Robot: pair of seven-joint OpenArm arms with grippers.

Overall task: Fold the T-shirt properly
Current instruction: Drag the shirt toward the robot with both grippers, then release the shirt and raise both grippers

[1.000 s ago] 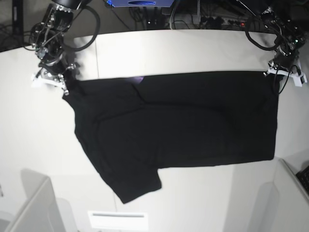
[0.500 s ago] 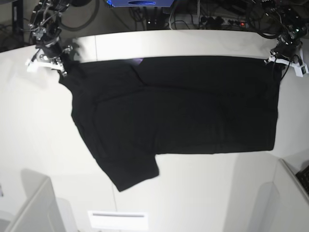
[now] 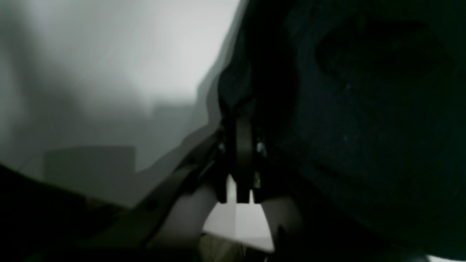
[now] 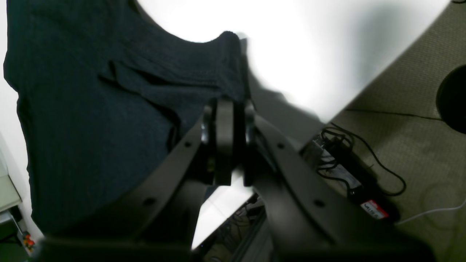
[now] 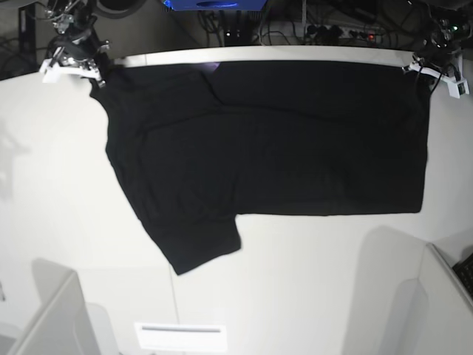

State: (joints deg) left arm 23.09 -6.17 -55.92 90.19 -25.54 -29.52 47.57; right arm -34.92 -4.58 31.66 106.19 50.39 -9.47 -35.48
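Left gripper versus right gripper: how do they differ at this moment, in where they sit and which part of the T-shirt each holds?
The left gripper sits at the base view's top right; the right gripper at its top left.
The left gripper pinches a plain straight corner of the T-shirt; the right gripper pinches the corner on the side where a sleeve spreads down the table.
Shared: both are shut on the cloth along the table's far edge, stretching it between them.

White table (image 5: 66, 222); white label strip (image 5: 180, 336) at its near edge. Cables and power strip (image 4: 346, 171) on carpet beyond the far edge. Blue box (image 5: 213, 4) behind.
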